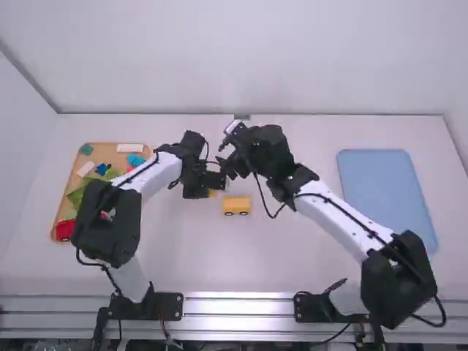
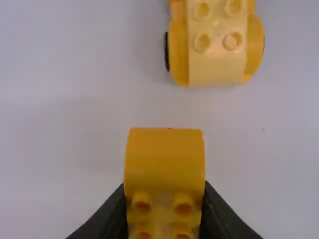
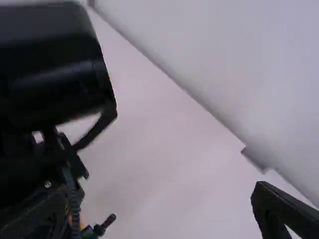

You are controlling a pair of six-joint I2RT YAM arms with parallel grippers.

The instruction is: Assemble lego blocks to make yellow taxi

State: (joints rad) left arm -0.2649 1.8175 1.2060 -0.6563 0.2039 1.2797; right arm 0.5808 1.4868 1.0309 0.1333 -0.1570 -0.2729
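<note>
My left gripper is just left of the yellow wheeled block base near the table's middle. In the left wrist view my left gripper is shut on a yellow block with a curved end and studs, apart from the studded yellow base. My right gripper is above and beyond the base, close to the left gripper. Seen from its own wrist, the right gripper stands open with nothing between its fingers; the left arm's black gripper is beside it.
A wooden tray with green, blue, white and red pieces stands at the far left, partly under the left arm. A blue tray lies on the right. The wall rises behind the table. The two grippers are close together.
</note>
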